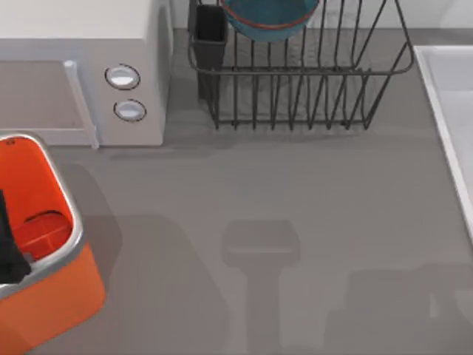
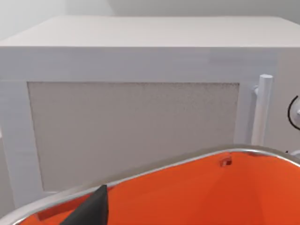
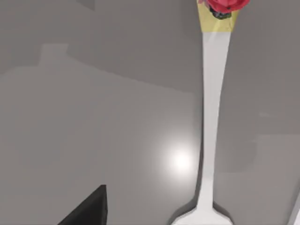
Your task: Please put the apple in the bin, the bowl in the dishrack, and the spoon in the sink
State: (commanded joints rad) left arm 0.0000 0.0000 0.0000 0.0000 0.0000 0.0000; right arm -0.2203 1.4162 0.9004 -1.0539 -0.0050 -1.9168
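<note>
One bowl [image 1: 270,18] sits in the dishrack [image 1: 295,81]. My left gripper [image 1: 9,251] hangs inside the bin [image 1: 55,296] beside the microwave [image 1: 81,66]; I cannot tell its grip. The spoon [image 3: 211,122] lies beneath my right wrist.

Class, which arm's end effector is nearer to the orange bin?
Left. The left end effector hangs over the bin, at the table's left side. The right end effector is above grey table beside the spoon, apart from the bin.

bowl racked, spoon on grey counter
the blue-teal bowl [image 1: 270,18] sits in the dark wire dishrack [image 1: 310,89]; the orange, silver-rimmed bin [image 1: 52,288] stands at the counter's left; the white sink [image 1: 451,111] lies right; the pale spoon [image 3: 212,117] has a red-tipped handle.
</note>
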